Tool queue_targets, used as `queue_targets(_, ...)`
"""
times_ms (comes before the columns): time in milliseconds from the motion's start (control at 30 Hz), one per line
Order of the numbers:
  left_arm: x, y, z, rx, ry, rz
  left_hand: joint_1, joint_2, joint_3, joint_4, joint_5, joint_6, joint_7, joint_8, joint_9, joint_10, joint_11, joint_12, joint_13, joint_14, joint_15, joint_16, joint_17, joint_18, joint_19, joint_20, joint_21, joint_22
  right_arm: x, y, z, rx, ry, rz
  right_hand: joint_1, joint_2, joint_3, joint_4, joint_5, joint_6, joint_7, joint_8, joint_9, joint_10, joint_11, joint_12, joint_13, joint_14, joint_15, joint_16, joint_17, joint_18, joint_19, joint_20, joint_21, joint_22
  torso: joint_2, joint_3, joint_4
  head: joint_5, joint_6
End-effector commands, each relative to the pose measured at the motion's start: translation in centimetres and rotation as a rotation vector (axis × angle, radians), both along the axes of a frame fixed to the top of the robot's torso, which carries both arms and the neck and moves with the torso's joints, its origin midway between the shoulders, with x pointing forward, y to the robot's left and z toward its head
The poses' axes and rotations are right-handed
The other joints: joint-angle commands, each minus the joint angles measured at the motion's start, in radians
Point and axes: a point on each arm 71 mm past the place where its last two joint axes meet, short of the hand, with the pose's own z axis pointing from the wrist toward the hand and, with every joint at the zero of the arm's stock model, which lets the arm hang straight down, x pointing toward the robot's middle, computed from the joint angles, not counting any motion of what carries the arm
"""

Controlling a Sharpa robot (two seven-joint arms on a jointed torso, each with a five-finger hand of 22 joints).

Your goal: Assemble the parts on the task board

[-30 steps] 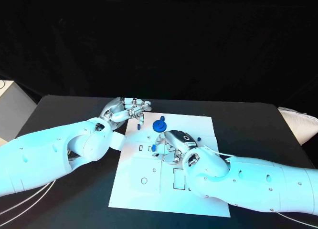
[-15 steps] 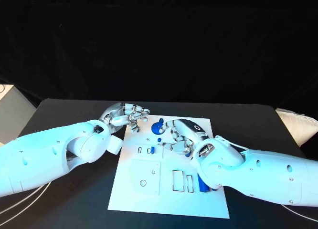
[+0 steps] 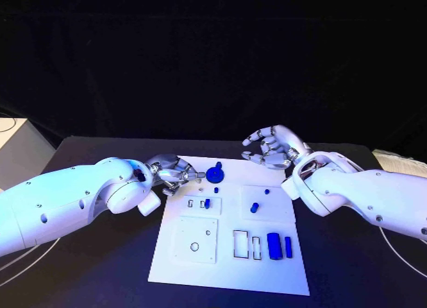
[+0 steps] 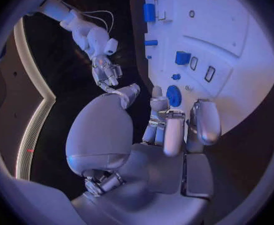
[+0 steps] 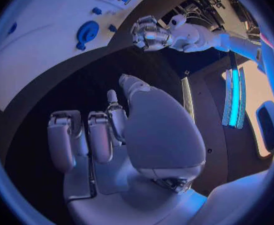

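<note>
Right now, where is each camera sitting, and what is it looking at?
Head view: on the robot's head, looking down at the task board, with the left hand and right hand.
Left wrist view: behind the left hand, facing the board.
Right wrist view: behind the right hand, facing the board's edge.
All share the round blue part.

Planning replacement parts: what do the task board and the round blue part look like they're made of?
Task board: apparently rigid matte white plastic, flat with crisp cut-out slots. Round blue part: likely moulded plastic, smooth with a uniform colour. Neither material can be confirmed by look alone.
</note>
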Motion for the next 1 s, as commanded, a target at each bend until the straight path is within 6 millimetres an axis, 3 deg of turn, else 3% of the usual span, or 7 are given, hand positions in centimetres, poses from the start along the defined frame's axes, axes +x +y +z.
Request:
queue_targets(33, -0.1, -0.2, -0.2, 0.253, 0.058, -0.074, -0.015, -0.001, -0.012, 0.017, -0.001, -0.011, 0.000, 0.010, 0.011, -0.004, 0.001, 0.006, 0.002, 0.058, -0.006, 0.001, 0.145, -0.017, 0.005, -0.002, 0.003, 0.002, 0.5, -0.8, 0.1, 0.107, 0.068, -0.014, -0.003, -0.014, 0.003, 0.000, 0.003, 0.000, 0.001, 0.003, 0.001, 0.002, -0.002, 0.002, 0.055, 0.082, 0.002, -0.003, 0.171, 0.000, 0.076, 0.000, 0.001, 0.228, 0.000, 0.0037, 0.0033, 0.004, 0.002)
queue_targets(133, 0.2, -0.8, 0.2, 0.321, 0.050, -0.094, -0.023, 0.000, -0.025, 0.027, -0.001, -0.012, -0.002, 0.022, 0.021, -0.013, 0.000, 0.001, -0.007, 0.057, -0.006, -0.001, 0.140, -0.017, 0.005, -0.003, 0.003, 0.001, 1.0, -1.5, 0.3, 0.109, 0.071, -0.041, -0.006, -0.016, 0.003, 0.000, 0.003, -0.004, 0.001, 0.003, 0.000, 0.001, -0.002, 0.000, 0.054, 0.082, 0.002, -0.003, 0.170, 0.001, 0.075, 0.000, -0.001, 0.227, 0.000, 0.0074, 0.0041, 0.007, -0.007)
queue_targets(233, 0.4, -1.4, 0.5, 0.369, 0.042, -0.115, -0.026, 0.007, -0.030, 0.030, -0.001, -0.012, -0.004, 0.032, 0.032, -0.014, -0.001, 0.003, -0.005, 0.056, -0.007, -0.002, 0.139, -0.017, 0.004, -0.003, 0.002, 0.000, 1.3, -2.0, 0.5, 0.108, 0.074, -0.060, -0.008, -0.018, 0.002, 0.000, 0.002, -0.008, 0.002, 0.001, -0.001, -0.002, -0.001, -0.002, 0.051, 0.081, 0.002, -0.004, 0.168, 0.002, 0.074, 0.000, -0.005, 0.225, 0.002, 0.0068, 0.0059, 0.005, -0.009)
queue_targets(367, 0.6, -2.1, 0.7, 0.425, 0.021, -0.143, -0.029, 0.016, -0.033, 0.030, -0.001, -0.014, -0.006, 0.043, 0.043, -0.014, -0.003, 0.005, -0.003, 0.057, -0.009, -0.002, 0.141, -0.017, 0.004, -0.005, 0.001, -0.001, 1.6, -2.5, 0.6, 0.104, 0.080, -0.082, -0.010, -0.019, 0.003, 0.001, 0.002, -0.011, 0.003, 0.000, -0.001, -0.005, 0.000, -0.005, 0.048, 0.081, 0.003, -0.005, 0.166, 0.003, 0.071, 0.001, -0.010, 0.221, 0.003, 0.0100, 0.0058, 0.009, -0.015)
queue_targets(667, 0.9, -3.1, 0.8, 0.516, -0.022, -0.185, -0.043, 0.024, -0.043, 0.032, -0.001, -0.020, -0.010, 0.065, 0.069, -0.014, -0.006, 0.008, -0.001, 0.058, -0.012, -0.002, 0.143, -0.017, 0.004, -0.007, 0.000, -0.002, 2.1, -3.4, 0.7, 0.087, 0.093, -0.111, -0.024, -0.021, 0.001, 0.006, -0.011, -0.025, 0.006, 0.000, -0.003, -0.037, 0.003, -0.033, 0.018, 0.074, 0.006, -0.017, 0.142, 0.014, 0.052, 0.003, -0.053, 0.196, 0.001, 0.0104, 0.0062, 0.012, -0.030)
queue_targets(733, 0.9, -3.3, 0.7, 0.525, -0.026, -0.189, -0.046, 0.025, -0.044, 0.032, -0.001, -0.021, -0.010, 0.067, 0.071, -0.013, -0.006, 0.008, 0.000, 0.058, -0.012, -0.002, 0.144, -0.017, 0.004, -0.007, 0.000, -0.001, 2.3, -3.5, 0.7, 0.085, 0.093, -0.115, -0.027, -0.020, 0.004, 0.004, -0.018, -0.037, 0.007, 0.003, -0.003, -0.095, 0.004, -0.087, -0.039, 0.056, 0.006, -0.048, 0.089, 0.030, 0.020, 0.004, -0.124, 0.154, 0.002, 0.0118, 0.0062, 0.009, -0.036)
queue_targets(1000, 0.8, -4.1, 0.5, 0.521, -0.013, -0.213, -0.030, 0.029, -0.021, 0.026, 0.000, -0.043, -0.013, 0.078, 0.099, -0.027, -0.010, -0.002, -0.014, 0.056, -0.015, -0.005, 0.138, -0.017, 0.004, -0.011, 0.000, -0.001, 2.7, -3.7, 0.6, 0.077, 0.095, -0.122, -0.035, -0.019, 0.003, 0.008, -0.025, -0.049, 0.009, 0.005, -0.004, -0.114, 0.006, -0.105, -0.060, 0.052, 0.007, -0.057, 0.079, 0.034, 0.013, 0.005, -0.144, 0.142, 0.006, 0.0107, 0.0060, -0.002, -0.042)
